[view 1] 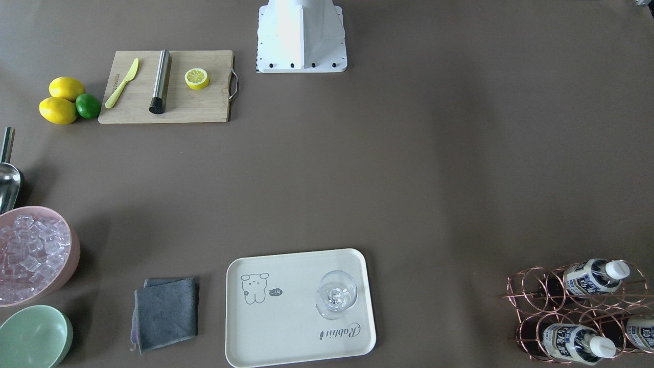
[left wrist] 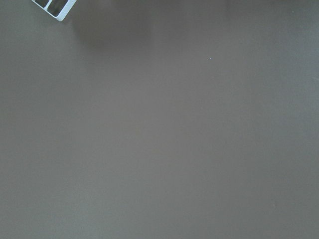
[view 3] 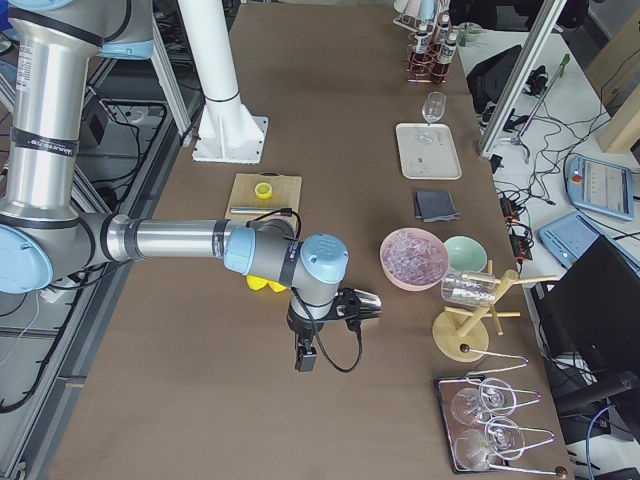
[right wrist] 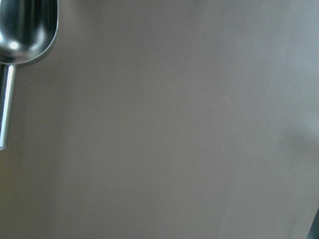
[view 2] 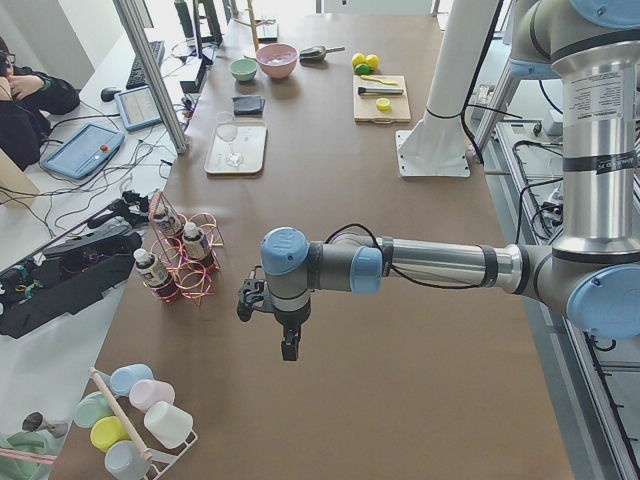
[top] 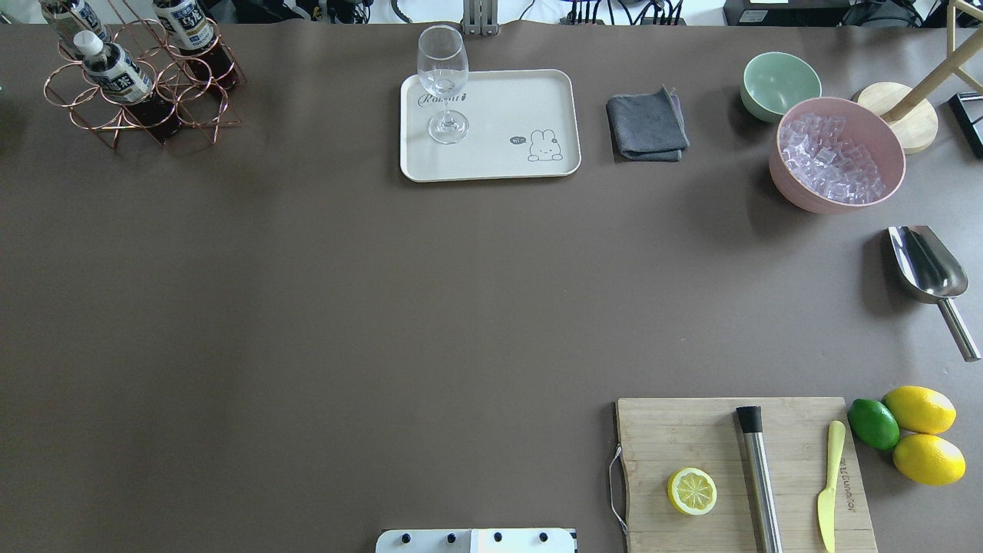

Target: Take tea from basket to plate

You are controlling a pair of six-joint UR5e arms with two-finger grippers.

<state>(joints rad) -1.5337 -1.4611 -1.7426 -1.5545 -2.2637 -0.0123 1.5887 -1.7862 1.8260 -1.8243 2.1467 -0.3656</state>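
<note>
three tea bottles in wire basket (top: 92, 115), upper left of overhead view. cream tray (top: 507, 107) top centre, no tea yet. left gripper (view 2: 287, 347) and right gripper (view 3: 305, 360) over bare table, jaws: cannot tell. best: left arm takes nearest tea bottle (top: 115, 69) below cap, lifts straight out of ring, sets down clear of stemmed glass (top: 443, 84).

Sitting out are three tea bottles (view 1: 592, 277), one basket (view 1: 526, 292), one plate (view 1: 286, 322), one glass (view 1: 335, 295), two bowls (view 1: 33, 337), two whole lemons (view 1: 67, 88), one lime (view 1: 88, 106).

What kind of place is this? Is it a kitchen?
Probably a robot lab, not a kitchen, set up like a drinks counter. A big robot arm reaches over the table, tablets and cables lie beside it, and the ice bowl and lemons look like practice props.
</note>
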